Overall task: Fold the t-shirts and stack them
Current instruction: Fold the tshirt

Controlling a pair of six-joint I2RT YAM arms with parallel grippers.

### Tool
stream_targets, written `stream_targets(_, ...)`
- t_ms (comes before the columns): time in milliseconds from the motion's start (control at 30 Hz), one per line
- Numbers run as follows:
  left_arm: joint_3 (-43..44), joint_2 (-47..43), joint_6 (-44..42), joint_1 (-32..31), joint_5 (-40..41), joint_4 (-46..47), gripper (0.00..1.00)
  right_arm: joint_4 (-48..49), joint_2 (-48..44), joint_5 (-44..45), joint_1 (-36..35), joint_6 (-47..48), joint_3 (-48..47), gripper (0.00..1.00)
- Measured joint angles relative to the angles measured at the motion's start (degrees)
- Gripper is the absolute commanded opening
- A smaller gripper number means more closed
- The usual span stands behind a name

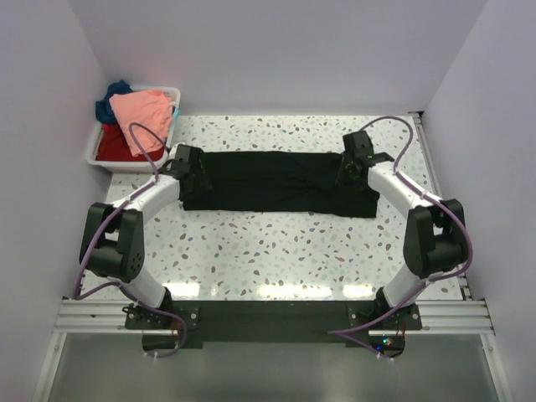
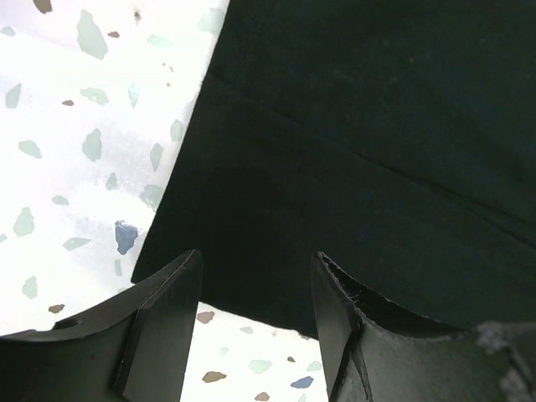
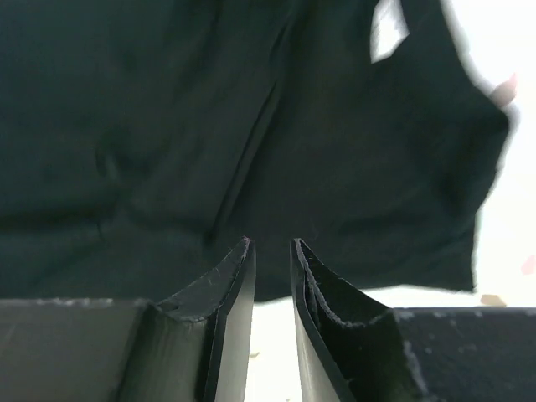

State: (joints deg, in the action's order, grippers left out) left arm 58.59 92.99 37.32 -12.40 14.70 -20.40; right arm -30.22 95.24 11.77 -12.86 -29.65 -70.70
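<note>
A black t-shirt (image 1: 276,182) lies flat on the speckled table (image 1: 276,247) as a long band folded lengthwise. My left gripper (image 1: 194,172) hovers over its left end, open, and nothing sits between the fingers. In the left wrist view the left gripper (image 2: 258,255) frames the edge of the black t-shirt (image 2: 377,151). My right gripper (image 1: 350,172) is over the right end. In the right wrist view the right gripper (image 3: 272,243) is narrowly open and empty above the black t-shirt (image 3: 167,126).
A white plastic bin (image 1: 94,152) stands at the back left corner. It holds a salmon-pink shirt (image 1: 142,113), a red shirt (image 1: 113,144) and a dark blue one (image 1: 109,96). Walls enclose the table on three sides.
</note>
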Motion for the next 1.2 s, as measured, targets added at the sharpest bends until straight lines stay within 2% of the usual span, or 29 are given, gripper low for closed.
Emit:
stream_targets(167,-0.2,0.0,-0.1,0.0,-1.2,0.1,0.59,-0.9,0.0,-2.1,-3.9,-0.1,3.7,0.26)
stream_targets(367,-0.2,0.0,-0.5,0.0,-1.4,0.2,0.59,-0.8,1.3,-2.6,-3.3,-0.1,4.2,0.22)
stream_targets(533,-0.2,0.2,-0.5,0.0,-1.4,0.2,0.59,-0.5,5.8,-3.0,-3.3,0.3,3.7,0.21)
stream_targets(733,-0.2,1.0,-0.5,0.0,-1.4,0.1,0.59,-0.4,11.5,-3.8,-3.3,0.7,-0.2,0.2)
stream_targets(1200,-0.1,2.4,-0.5,0.0,-0.4,-0.3,0.59,0.7,16.4,-3.8,-3.3,1.3,-11.7,0.19)
